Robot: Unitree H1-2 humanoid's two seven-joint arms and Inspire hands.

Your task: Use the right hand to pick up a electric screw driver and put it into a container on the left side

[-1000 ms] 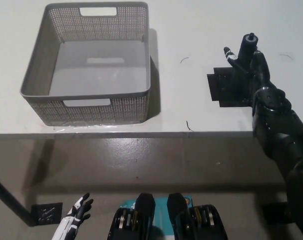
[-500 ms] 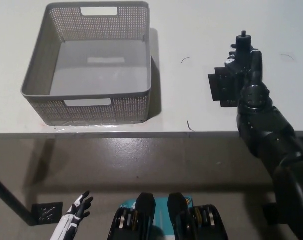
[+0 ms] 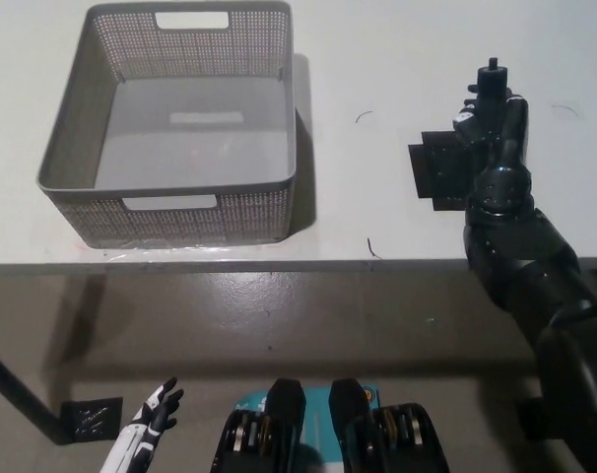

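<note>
Since half a second ago your right hand (image 3: 493, 116) has shifted slightly right with the electric screwdriver (image 3: 492, 87) and sits a touch higher in the view; a second ago the arm lay more slanted, now the hand points nearly straight up the picture. The basket sits a hair higher in the view than before, so part of that is camera shift. The left hand has barely changed.

Screwdriver: black, stubby body, seen almost end-on, with a small round tip poking out at the top. A light spot shows on the left side of the grip. It's wrapped in the right hand's fingers, held over the tabletop (image 3: 377, 59) at the right, just above the black mat (image 3: 438, 175). You can't tell from here if it clears the surface. Fingers are closed around the tool body.

Grey perforated basket (image 3: 170, 209) stands on the left of the tabletop, well apart from the screwdriver. It has cut-out handles on the near and far walls and a pale label on its floor. The tool is not yet in it.

Left hand (image 3: 153, 421), white with dark fingers (image 3: 166, 397), rests at lower left below the tabletop edge, fingers spread, holding nothing.

Two short dark marks lie on the tabletop between basket and mat.
</note>
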